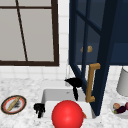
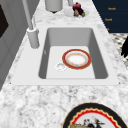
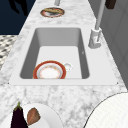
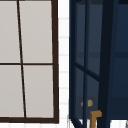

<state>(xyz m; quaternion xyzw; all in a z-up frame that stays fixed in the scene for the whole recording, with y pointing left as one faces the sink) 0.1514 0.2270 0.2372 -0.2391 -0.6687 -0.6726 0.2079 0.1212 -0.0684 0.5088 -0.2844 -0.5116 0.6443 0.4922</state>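
Your right hand (image 1: 73, 83) hangs just left of the brass door handle (image 1: 91, 82), at about 9 o'clock from it, its fingers (image 1: 75, 94) straight and pointing down; whether they touch the handle you cannot tell. That handle is a squared, matte bracket on the open dark-blue cabinet door (image 1: 105, 57), a glazed frame with slim bars (in the upper view its top is seen at (image 4: 95, 115)).

Your left hand (image 1: 39, 109) floats at the sink's (image 2: 50, 37) front left corner, fingers loosely drooping and holding nothing.

The sink is a smooth grey rectangular basin set in a speckled marble tabletop (image 2: 37, 97). In it lies a round plate (image 2: 76, 59) with a red-orange rim, touching the drain ring (image 2: 60, 66) at its 8 o'clock in the left side view.

A glossy red ball (image 1: 67, 114) hides much of the basin in the front view.

On the tabletop, a white dish (image 3: 53, 117) holds an aubergine (image 3: 17, 118) and a brown piece, and a patterned plate (image 1: 13, 104) sits at far left.
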